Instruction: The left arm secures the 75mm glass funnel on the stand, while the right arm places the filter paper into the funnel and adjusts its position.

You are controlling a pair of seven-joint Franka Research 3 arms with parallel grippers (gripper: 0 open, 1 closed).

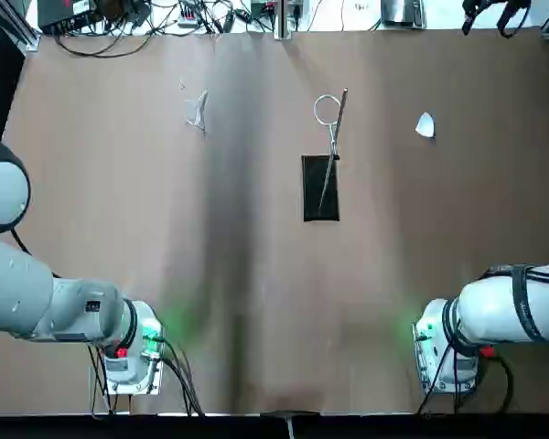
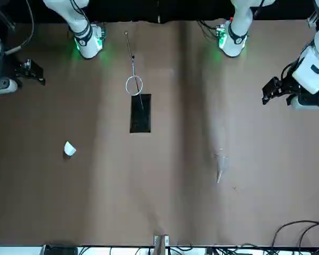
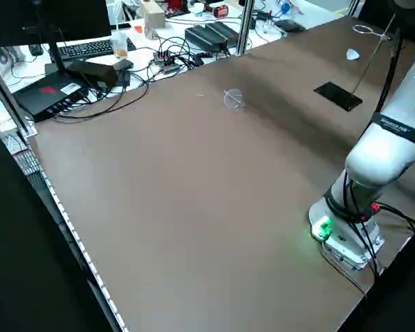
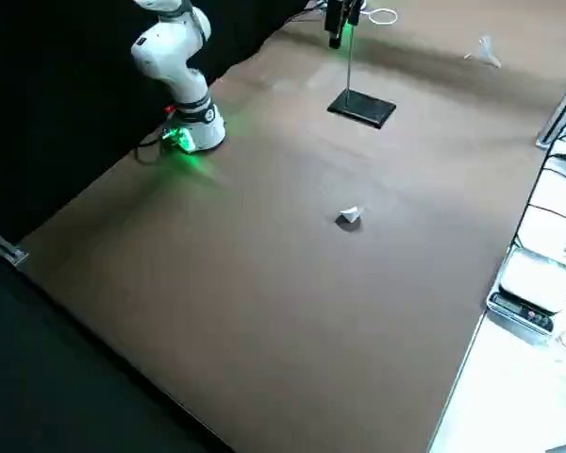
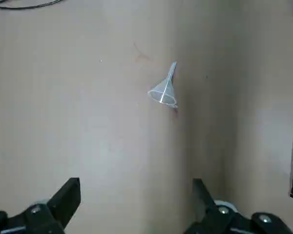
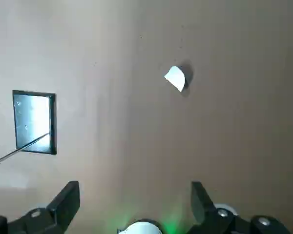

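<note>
1. Two arms on show: the left arm [image 1: 46,306] folded back over its base at the table's near left corner, the right arm [image 1: 508,311] likewise at the near right corner.
2. One table [image 1: 256,293], brown, carrying just three task things.
3. One stand [image 1: 321,187], mid-table toward the far side: black base plate flat, one thin rod up from it, one wire ring at the top with nothing in it.
4. One funnel [image 1: 198,110], lying on its side on the table, well apart from the stand on the robot's left, far half.
5. One paper [image 1: 425,124], a small white folded piece, resting on the table well to the stand's right, about as far out as the funnel.
6. Left end effector [image 5: 136,204]: raised over bare table, two fingers spread wide, gripping nothing; the funnel lies ahead of it in its wrist view.
7. Right end effector [image 6: 136,204]: also raised, fingers apart and empty; paper and base plate both show below it.
8. Whether the paper is a cone or a flat wedge is hard to judge from here.
9. Beyond the far edge: cables and boxes of gear.
</note>
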